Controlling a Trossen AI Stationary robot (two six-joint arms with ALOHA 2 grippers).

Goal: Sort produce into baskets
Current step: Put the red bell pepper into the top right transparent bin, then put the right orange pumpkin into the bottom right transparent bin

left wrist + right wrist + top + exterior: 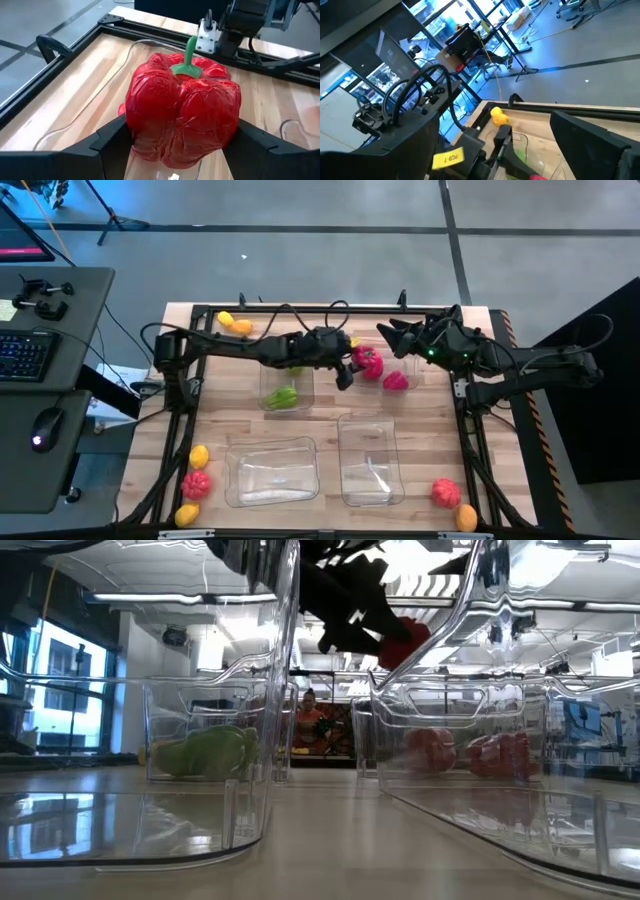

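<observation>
I have the left gripper [175,150] reaching across the counter [325,425], its jaws pinching a red bell pepper [182,120] by its sides, green stem up. The pepper hangs above the far right basket [418,370], the landmark I steer by; another red-pink piece [396,381] already lies inside it. Beside that basket sits the basket with the green produce [283,397], and nearer to me than it are two empty baskets [272,470] (clear walls, hard to read from above). More produce waits well apart from it: yellow pieces [234,323] at the far left corner, a yellow, red and orange cluster [195,485] at the near left edge, and a red and an orange piece [452,502] at the near right. The right gripper [400,338] waits just behind the red basket, jaws spread and holding nothing. I judge this to be the drop step for the pepper: next I should lower it inside the rim, clear of the wall, then part the jaws.
</observation>
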